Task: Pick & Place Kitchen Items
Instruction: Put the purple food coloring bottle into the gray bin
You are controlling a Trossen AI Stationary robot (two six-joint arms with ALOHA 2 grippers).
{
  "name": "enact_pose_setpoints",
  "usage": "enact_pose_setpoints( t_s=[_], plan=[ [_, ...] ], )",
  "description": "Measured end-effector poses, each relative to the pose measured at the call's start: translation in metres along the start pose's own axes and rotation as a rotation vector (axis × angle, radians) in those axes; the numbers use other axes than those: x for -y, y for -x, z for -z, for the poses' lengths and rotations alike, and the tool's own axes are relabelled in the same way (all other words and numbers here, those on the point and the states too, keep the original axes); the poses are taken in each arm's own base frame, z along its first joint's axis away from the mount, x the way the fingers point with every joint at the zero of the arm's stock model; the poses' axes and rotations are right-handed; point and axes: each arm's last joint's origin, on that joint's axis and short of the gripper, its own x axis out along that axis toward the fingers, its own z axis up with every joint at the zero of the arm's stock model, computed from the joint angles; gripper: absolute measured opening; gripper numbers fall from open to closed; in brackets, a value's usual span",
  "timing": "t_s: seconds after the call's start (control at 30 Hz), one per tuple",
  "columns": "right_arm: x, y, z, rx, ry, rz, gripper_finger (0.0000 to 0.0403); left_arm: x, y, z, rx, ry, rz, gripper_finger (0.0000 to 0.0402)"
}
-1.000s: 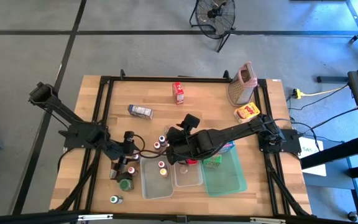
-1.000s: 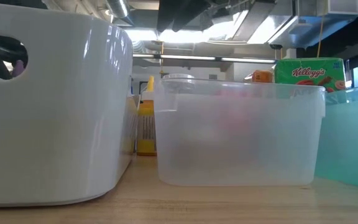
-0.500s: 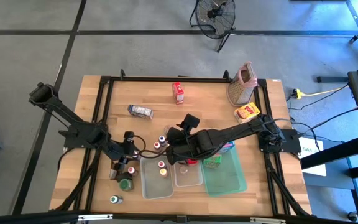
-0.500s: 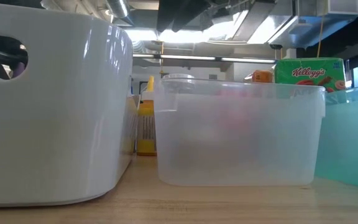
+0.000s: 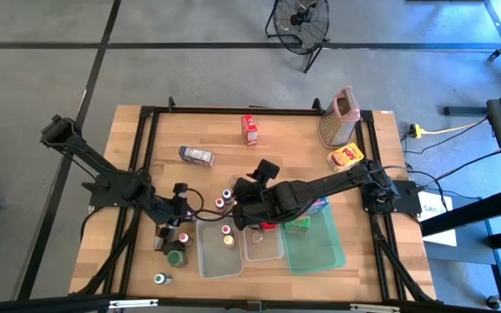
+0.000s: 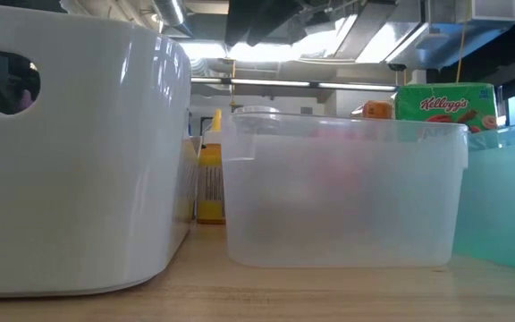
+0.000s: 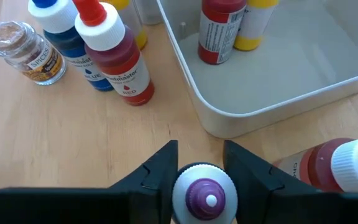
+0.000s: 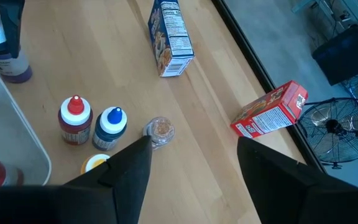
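Grey concrete floor with a black standing fan (image 5: 301, 19) surrounds the pale wooden table (image 5: 216, 130), where both dark arms reach toward the middle. At the table's near left, just beside the bigger white plastic tub (image 5: 218, 252), the left gripper (image 7: 199, 163) stands over a small purple-capped bottle (image 7: 204, 198), its fingers on either side of the cap, so I judge the step in hand to be the grasp itself: jaws closed on the bottle. The next move calls for a straight lift that avoids the white-capped red bottle (image 7: 334, 168) just beside it and clears the tub's rim (image 7: 247, 118). Hovering over the table's centre with nothing between them, the fingers of the right gripper (image 8: 188, 165) are wide apart. Counting from the wrist views: two bottles already stand in the bigger tub, one dark red (image 7: 221, 28) and one yellow (image 7: 251, 23); outside it are a red-dye squeeze bottle with white cap (image 7: 114, 56), a blue-dye bottle (image 7: 67, 34) and one clear spice jar (image 7: 25, 53) (a yellow cap peeks behind them). Cartons number five on view: one blue-and-white (image 5: 197, 156), one red (image 5: 250, 129), one yellow (image 5: 345, 156), and one green cereal carton (image 6: 445, 103) on the translucent green tray (image 5: 320, 248), with another blue one beside it. One metal grater with a pink top (image 5: 339, 117) stands far right.
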Motion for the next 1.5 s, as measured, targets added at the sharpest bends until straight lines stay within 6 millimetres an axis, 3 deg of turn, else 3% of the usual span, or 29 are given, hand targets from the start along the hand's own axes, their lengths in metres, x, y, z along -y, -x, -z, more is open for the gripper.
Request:
enact_pose_setpoints(
  t_s=[0.77,0.97,1.27,1.5],
  plan=[
    [0.000,0.000,0.000,-0.001,0.002,0.001,0.0190,0.000,0.004,-0.005,-0.023,-0.021,-0.005,0.0109],
    [0.000,0.000,0.001,-0.011,0.009,-0.002,0.0185,0.000,0.017,-0.022,-0.026,-0.051,-0.045,0.0109],
    [-0.001,0.002,0.004,-0.021,0.028,0.000,0.0179,-0.007,0.053,-0.052,-0.080,-0.078,-0.185,0.0109],
    [-0.005,0.010,0.010,-0.019,0.073,0.028,0.0171,-0.007,0.075,-0.077,-0.021,-0.106,-0.162,0.0109]
  ],
)
